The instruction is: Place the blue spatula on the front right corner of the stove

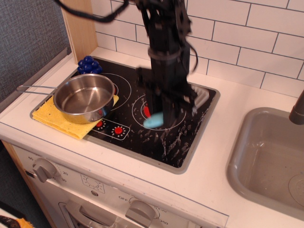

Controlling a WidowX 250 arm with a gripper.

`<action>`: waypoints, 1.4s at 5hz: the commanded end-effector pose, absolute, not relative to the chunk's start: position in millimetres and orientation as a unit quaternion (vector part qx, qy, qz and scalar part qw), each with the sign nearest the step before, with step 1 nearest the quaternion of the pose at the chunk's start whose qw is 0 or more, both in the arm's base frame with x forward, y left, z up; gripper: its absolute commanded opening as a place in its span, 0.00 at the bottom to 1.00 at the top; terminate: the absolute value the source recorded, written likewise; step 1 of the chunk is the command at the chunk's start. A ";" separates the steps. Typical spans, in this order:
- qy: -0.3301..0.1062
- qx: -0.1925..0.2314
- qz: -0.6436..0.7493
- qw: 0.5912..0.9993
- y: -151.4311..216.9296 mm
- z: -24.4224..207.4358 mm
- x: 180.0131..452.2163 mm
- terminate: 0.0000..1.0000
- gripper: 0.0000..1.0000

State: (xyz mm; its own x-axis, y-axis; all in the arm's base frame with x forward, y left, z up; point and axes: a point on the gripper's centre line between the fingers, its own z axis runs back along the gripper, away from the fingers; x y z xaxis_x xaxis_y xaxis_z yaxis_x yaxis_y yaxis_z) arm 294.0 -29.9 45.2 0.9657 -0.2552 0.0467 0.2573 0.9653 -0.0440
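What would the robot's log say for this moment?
gripper: shut on blue spatula | position: above stove centre-right | spatula: not placed

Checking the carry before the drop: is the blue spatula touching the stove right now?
Cannot tell. In the only view, the blue spatula is blurred in the gripper above the stove; no contact or gap shows plainly.

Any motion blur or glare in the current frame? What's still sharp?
In observation.image, the arm and gripper are smeared by motion, as is the blue spatula, whose head is a faint streak; the pot and grapes are crisp; the stove glass shows streaky white reflections.
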 end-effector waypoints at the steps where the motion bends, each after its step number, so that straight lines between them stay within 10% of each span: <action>1: -0.020 -0.015 -0.110 0.994 -55.3 33.4 272.4 0.00 0.00; 3: 0.003 -0.018 -0.101 0.995 -67.1 24.2 261.0 0.00 0.00; 4: 0.010 -0.019 -0.088 0.996 -68.2 24.8 260.5 0.00 1.00; 6: -0.025 -0.018 -0.038 0.999 -71.3 22.9 262.6 0.00 1.00; 7: -0.039 -0.007 -0.045 0.998 -21.6 71.7 280.6 0.00 1.00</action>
State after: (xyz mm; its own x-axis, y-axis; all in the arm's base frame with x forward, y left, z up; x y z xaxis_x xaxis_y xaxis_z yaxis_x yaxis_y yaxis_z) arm 271.0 -14.6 54.7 0.9965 -0.0743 0.0387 0.0747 0.9972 -0.0099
